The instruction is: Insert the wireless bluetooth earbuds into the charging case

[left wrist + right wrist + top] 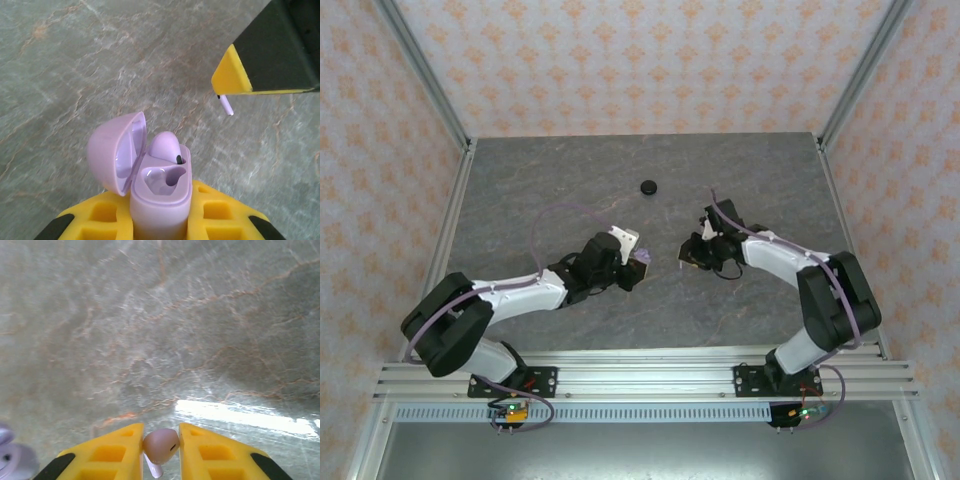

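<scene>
While the left gripper (160, 222) squeezes the open purple case (161, 197) (bottom cut off), the right gripper (161, 456) pinches a pale earbud (160, 442), stem half hidden.

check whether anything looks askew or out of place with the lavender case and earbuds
Nothing stands out. The left hand holds the lavender case with its lid open, one earbud seated in it, the other slot empty. The right hand grips the second earbud.

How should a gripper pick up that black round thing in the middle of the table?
Probably from straight above, pinching the black round case across its opposite sides: it lies flat and alone on the table, and its round outline favours no direction.
</scene>
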`<action>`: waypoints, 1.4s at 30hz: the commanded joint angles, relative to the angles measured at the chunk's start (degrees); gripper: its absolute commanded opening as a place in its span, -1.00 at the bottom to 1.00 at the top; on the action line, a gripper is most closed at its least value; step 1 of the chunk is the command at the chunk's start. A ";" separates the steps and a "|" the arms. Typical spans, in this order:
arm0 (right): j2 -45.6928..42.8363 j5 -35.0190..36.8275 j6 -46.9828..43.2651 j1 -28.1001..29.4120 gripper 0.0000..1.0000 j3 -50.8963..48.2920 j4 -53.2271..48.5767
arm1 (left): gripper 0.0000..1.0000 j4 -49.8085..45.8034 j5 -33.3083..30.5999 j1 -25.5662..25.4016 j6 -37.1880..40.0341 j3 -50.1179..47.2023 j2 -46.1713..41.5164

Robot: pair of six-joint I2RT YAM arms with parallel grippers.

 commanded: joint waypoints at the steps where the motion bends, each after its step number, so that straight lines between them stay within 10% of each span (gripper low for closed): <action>1: -3.65 -3.87 1.77 -0.87 -0.53 -1.29 4.79 | -0.91 9.95 4.69 1.08 -2.32 -0.21 1.68; 17: -18.36 -11.38 5.38 -0.93 -0.52 -3.08 15.29 | -0.91 28.91 13.95 1.67 -5.66 -3.08 5.56; 42: -24.02 0.51 -5.54 7.61 -0.52 2.80 5.89 | -0.91 32.81 20.77 0.54 -6.43 -1.93 0.48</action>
